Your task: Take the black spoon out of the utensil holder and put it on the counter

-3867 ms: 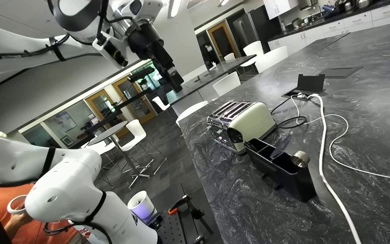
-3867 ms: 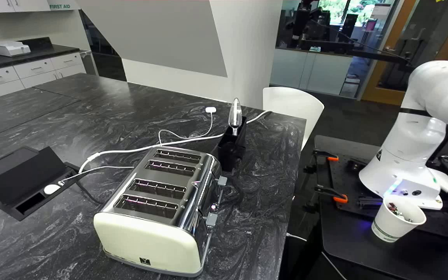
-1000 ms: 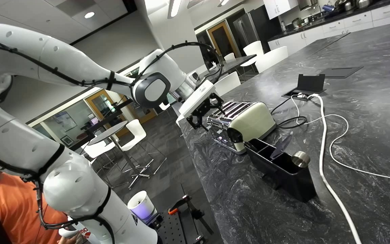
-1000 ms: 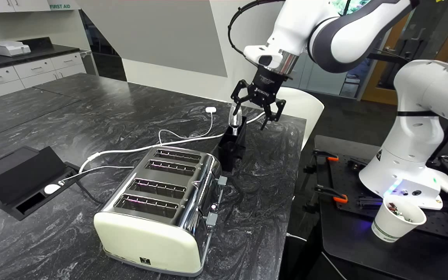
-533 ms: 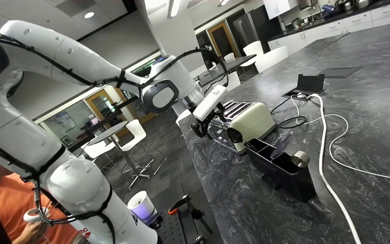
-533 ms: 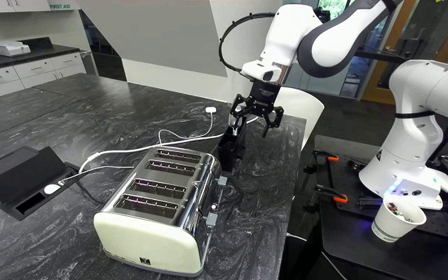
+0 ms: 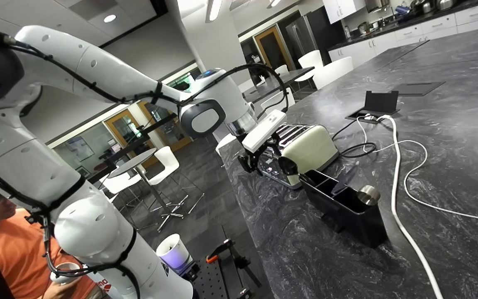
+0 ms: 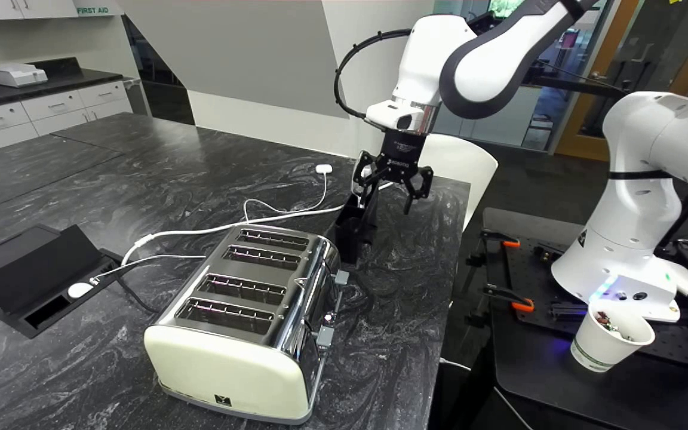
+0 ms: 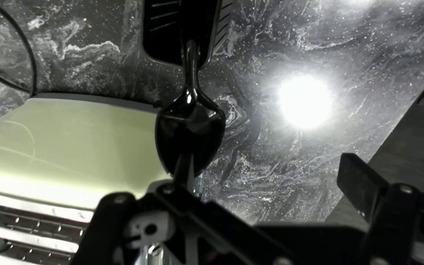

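Observation:
The utensil holder (image 7: 342, 214) is a black divided box standing on the dark veined counter (image 7: 288, 245); it also shows in an exterior view (image 8: 350, 239). The black spoon (image 7: 288, 165) stands tilted in its end compartment, bowl up, leaning out towards the toaster. In the wrist view the spoon (image 9: 190, 129) is left of centre, its handle going down into the holder (image 9: 212, 40). My gripper (image 9: 271, 167) is open and empty. Its left finger (image 9: 185, 167) overlaps the tip of the spoon's bowl; I cannot tell whether they touch. The gripper also shows in both exterior views (image 7: 269, 164) (image 8: 386, 202).
A cream and silver toaster (image 8: 224, 370) stands close beside the holder. The holder also bears a dark flat utensil (image 7: 345, 180) and a silvery round one (image 7: 369, 195). White cables (image 7: 396, 174) and a pop-up outlet box (image 7: 381, 103) lie beyond. The counter's edge is near the gripper.
The arm came in from high up several seconds ago. Over the last second my open gripper has moved down and closer to the spoon and holder. Spoon, holder and toaster have not moved.

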`<action>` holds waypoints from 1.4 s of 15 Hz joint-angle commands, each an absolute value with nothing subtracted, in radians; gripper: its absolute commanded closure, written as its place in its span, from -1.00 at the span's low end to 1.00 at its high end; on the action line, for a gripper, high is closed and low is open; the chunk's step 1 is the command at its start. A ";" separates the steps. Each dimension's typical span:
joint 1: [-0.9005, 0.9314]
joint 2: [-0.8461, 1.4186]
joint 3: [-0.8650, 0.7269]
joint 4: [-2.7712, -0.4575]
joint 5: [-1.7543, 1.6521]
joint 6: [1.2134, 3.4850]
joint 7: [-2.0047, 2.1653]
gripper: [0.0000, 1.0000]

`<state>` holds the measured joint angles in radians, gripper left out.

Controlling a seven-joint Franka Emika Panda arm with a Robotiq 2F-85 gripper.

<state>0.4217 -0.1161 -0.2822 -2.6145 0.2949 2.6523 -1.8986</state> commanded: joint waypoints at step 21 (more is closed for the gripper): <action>-0.032 0.253 0.101 -2.308 0.501 2.569 -2.141 -1.00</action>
<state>-0.0021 0.2279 0.0671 -2.3228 0.4767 2.5140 -2.1203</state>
